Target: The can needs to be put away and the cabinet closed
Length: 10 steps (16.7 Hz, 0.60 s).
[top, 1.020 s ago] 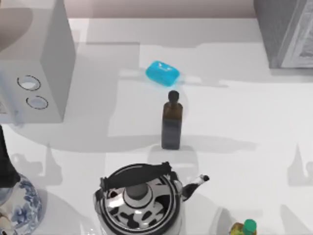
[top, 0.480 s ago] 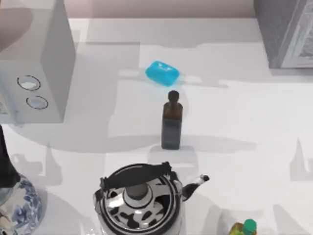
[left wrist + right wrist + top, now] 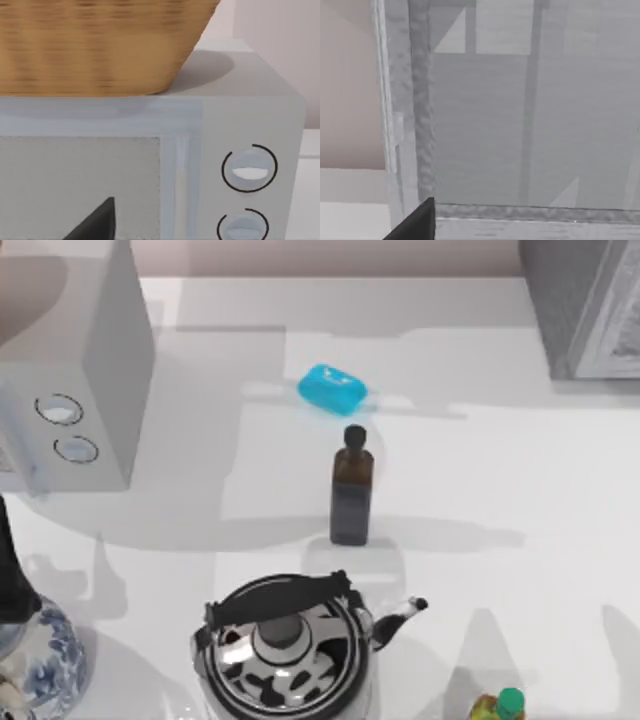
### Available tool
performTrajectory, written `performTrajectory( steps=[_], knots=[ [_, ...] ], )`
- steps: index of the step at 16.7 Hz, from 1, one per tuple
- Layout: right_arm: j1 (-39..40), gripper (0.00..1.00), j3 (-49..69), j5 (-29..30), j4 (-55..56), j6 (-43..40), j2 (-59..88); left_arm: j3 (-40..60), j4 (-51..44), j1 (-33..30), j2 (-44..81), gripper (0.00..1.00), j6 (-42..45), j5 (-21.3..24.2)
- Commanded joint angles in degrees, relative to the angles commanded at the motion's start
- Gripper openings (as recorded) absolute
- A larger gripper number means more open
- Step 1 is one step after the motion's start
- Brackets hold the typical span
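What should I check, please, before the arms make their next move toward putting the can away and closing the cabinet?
1. Can located: cannot tell; nothing red is visible on the table.
2. Cabinet found: ok, at the top view's far right corner; the right wrist view looks at it close up.
3. Cabinet door open or closed: cannot tell.
4. Either gripper holding anything: cannot tell.
5. Obstacles noted: ok; bottle upright mid-table, blue block behind it, kettle at the near edge.
6. Left arm's surroundings: ok; its wrist view faces the dial box with a basket on top.
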Motion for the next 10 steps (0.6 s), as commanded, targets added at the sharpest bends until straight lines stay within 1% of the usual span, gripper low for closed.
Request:
performTrajectory(
  steps=[3,6,8,10],
  knots=[
    [-10.08,1.00,3.49,-10.21,12.33,0.25,17.46,0.00,0.00,0.00,0.00,1.00,0.00,0.00],
    [-18.83,1.00,6.52,-18.68,22.76,0.28,31.54,0.00,0.00,0.00,0.00,1.00,0.00,0.00],
    [-23.47,1.00,8.05,-22.74,27.91,0.26,37.95,0.00,0.00,0.00,0.00,1.00,0.00,0.00],
    [-26.88,1.00,9.11,-25.33,31.20,0.28,42.01,0.00,0.00,0.00,0.00,1.00,0.00,0.00]
  ],
)
